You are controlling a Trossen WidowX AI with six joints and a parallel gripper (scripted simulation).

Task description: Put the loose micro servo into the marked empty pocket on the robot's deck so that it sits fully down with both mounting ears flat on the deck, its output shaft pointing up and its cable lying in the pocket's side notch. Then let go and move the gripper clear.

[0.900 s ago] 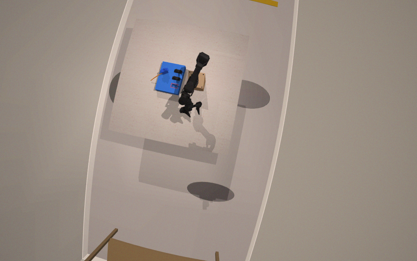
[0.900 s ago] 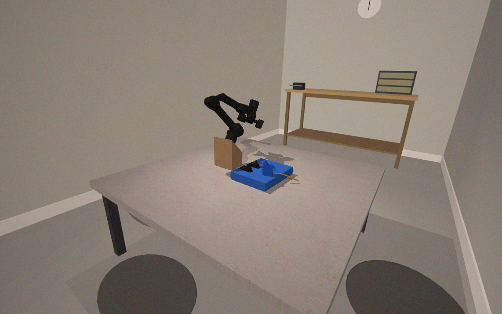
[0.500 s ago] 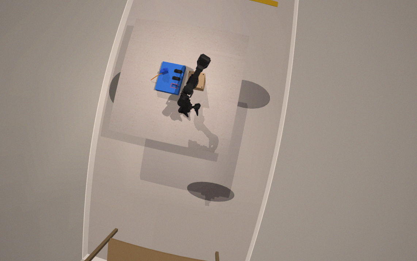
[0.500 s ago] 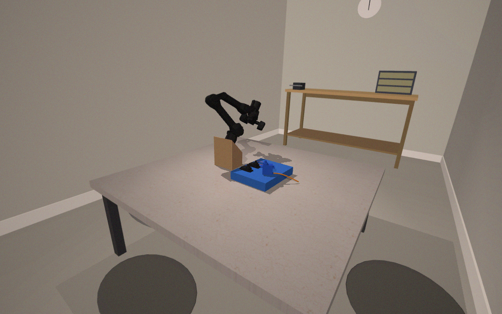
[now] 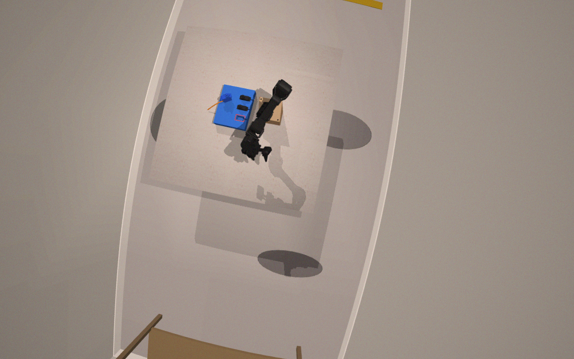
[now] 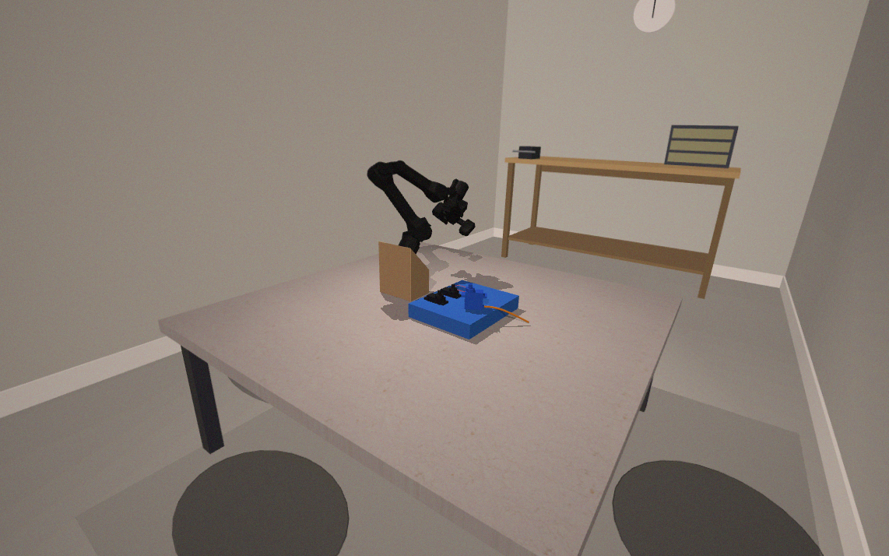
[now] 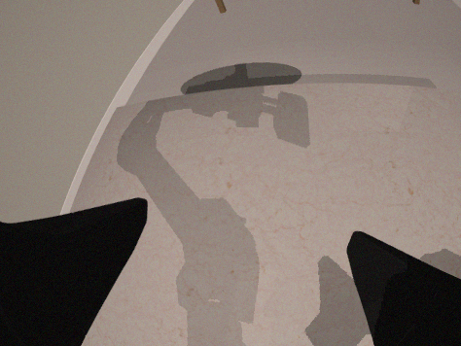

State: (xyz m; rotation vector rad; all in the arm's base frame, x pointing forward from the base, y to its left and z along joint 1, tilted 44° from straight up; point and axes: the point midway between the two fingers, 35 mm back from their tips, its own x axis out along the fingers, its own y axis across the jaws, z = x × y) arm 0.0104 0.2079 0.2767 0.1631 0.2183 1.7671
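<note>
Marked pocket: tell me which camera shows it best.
The top view: the red-outlined marked pocket lies unobstructed near the blue deck's corner. In the exterior view it is too small to make out. The wrist view shows only tabletop between the open gripper.

Spread wide and holding nothing, gripper (image 5: 259, 153) raised well above the table (image 6: 458, 419), off the deck's six o'clock side in the top view. Open air straight down to the tabletop in the wrist view, only shadows between the fingers. Toward eleven o'clock, blue deck (image 5: 224, 116): two seated black servos (image 5: 243, 103) along its three o'clock half, loose blue micro servo (image 5: 226, 97) upright near the ten o'clock corner, orange cable (image 5: 213, 105) trailing off the edge. Red-marked pocket (image 5: 240, 117) unobstructed from above. Tan pedestal (image 6: 396, 272) standing just beside the deck.
</note>
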